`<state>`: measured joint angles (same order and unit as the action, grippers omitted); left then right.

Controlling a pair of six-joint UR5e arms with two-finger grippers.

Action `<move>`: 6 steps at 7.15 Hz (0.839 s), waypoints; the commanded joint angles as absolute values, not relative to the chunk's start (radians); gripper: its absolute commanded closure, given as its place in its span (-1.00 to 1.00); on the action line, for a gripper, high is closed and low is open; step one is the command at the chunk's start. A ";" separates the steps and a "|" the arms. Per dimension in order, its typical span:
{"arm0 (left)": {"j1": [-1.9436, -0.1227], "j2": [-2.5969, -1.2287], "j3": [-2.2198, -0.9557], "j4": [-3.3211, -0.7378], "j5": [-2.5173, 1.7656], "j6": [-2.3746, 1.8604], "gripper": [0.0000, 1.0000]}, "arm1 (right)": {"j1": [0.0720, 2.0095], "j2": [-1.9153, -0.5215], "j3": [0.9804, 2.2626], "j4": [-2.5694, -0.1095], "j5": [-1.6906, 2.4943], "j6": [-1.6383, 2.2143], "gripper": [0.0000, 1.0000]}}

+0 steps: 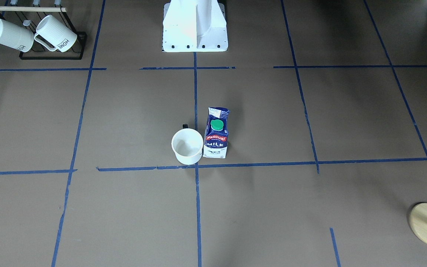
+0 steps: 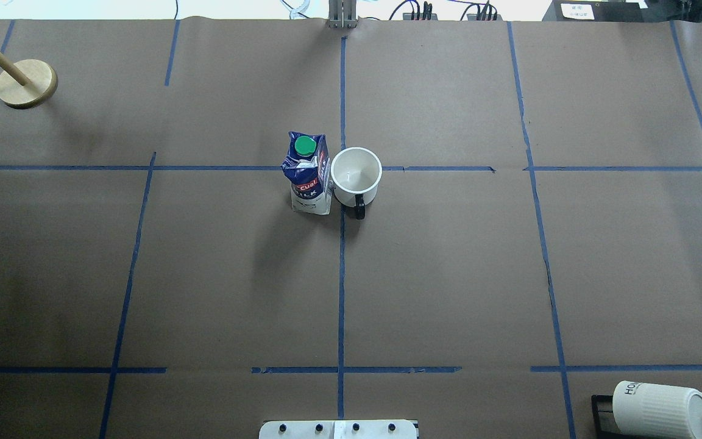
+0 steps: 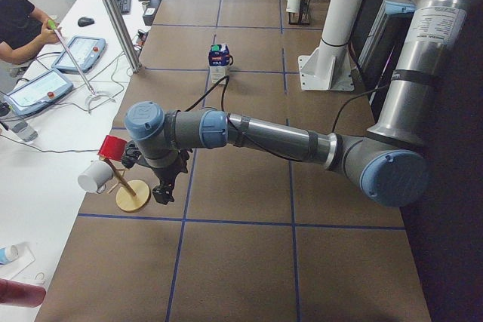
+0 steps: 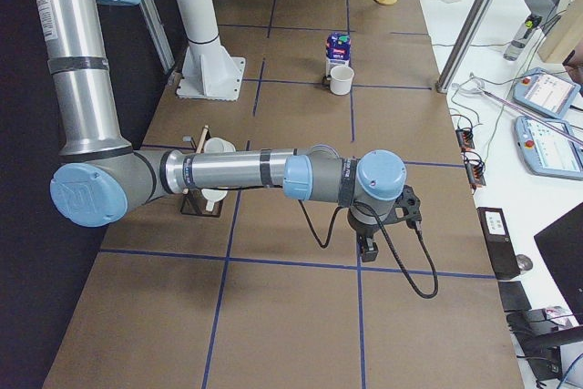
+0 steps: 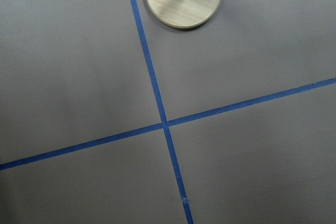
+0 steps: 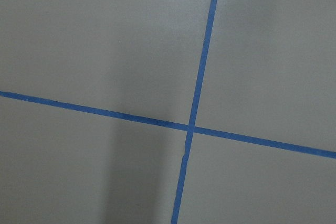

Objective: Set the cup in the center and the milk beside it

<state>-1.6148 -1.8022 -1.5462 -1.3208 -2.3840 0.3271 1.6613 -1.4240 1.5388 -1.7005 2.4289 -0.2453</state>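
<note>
- Cup [image 2: 356, 174] stands upright in the middle of the counter [image 2: 448, 274], well away from every edge. It is just on the robot's side of the tape crossing [image 1: 197, 166], a shade to the robot's right of the centre line
- Milk [image 2: 308, 177] stands upright close on the cup's left; I cannot tell whether they touch
- Left gripper [image 3: 161, 190] hangs over the counter's left end, near the wooden stand [image 2: 26, 83] in the far left corner
- Right gripper [image 4: 368, 248] hangs over the right end, not far from the ribbed mugs [image 1: 56, 33] in the near right corner
- Both grippers' jaws are wide apart
- It looks as good as done to me; the risk is a further nudge to centre the cup, which would shove the tall, narrow carton and could tip it
</note>
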 commanded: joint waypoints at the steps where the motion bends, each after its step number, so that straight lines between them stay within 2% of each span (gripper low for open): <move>1: -1.608 -1.767 -1.560 -1.331 -2.387 0.334 -1.00 | 1.661 -1.424 1.540 -1.697 2.427 -0.245 -1.00; 6: -1.609 -1.735 -1.555 -1.356 -2.359 0.325 -1.00 | 1.634 -1.424 1.536 -1.719 2.424 -0.248 -1.00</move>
<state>-1.6079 -1.7415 -1.5532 -1.3561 -2.3602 0.3258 1.6435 -1.4204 1.5350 -1.7110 2.4237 -0.2468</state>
